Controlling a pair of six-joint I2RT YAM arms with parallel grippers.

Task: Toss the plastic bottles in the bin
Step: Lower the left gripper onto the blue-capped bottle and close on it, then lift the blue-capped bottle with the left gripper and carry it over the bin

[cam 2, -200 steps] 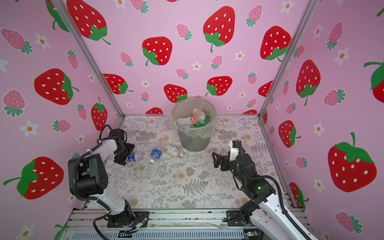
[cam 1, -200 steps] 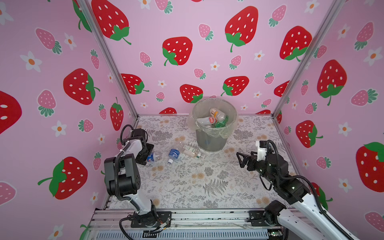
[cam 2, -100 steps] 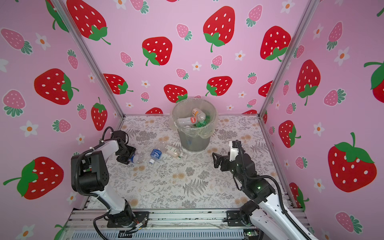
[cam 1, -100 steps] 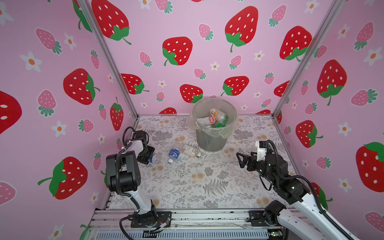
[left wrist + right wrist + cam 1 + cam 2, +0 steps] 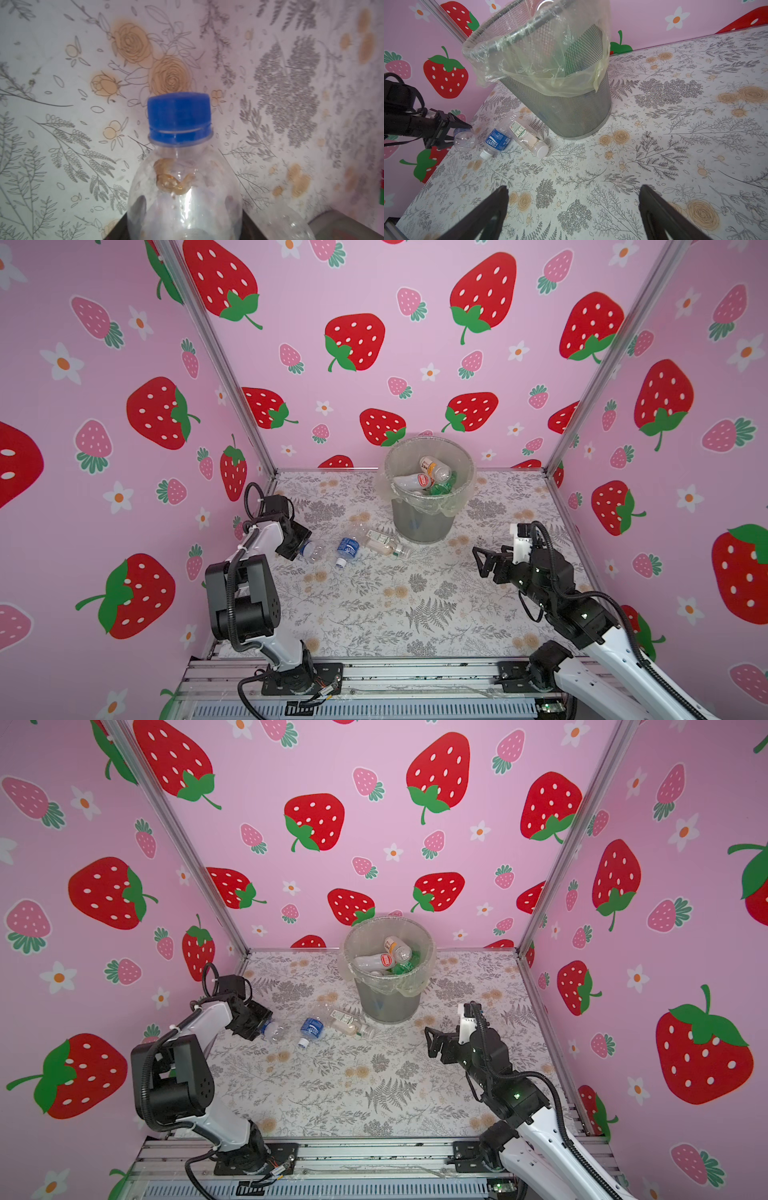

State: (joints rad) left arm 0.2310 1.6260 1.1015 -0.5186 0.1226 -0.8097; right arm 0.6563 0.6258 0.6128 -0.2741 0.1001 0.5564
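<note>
My left gripper (image 5: 461, 133) pinches the clear blue-capped bottle (image 5: 185, 197) on the table (image 5: 395, 605); two more bottles (image 5: 348, 549) lie just past its tips, toward the bin (image 5: 419, 524). My right gripper (image 5: 573, 188) hangs wide, empty.

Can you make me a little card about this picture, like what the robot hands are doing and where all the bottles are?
Left gripper: closed round the blue-capped bottle, low at the table
Right gripper: open, holding nothing
Loose on table: blue-label bottle and white-label bottle, lying side by side to the left of the bin
Inside bin: red-label bottle, green bottle, at least one more
Not yet in bin: three bottles
</note>
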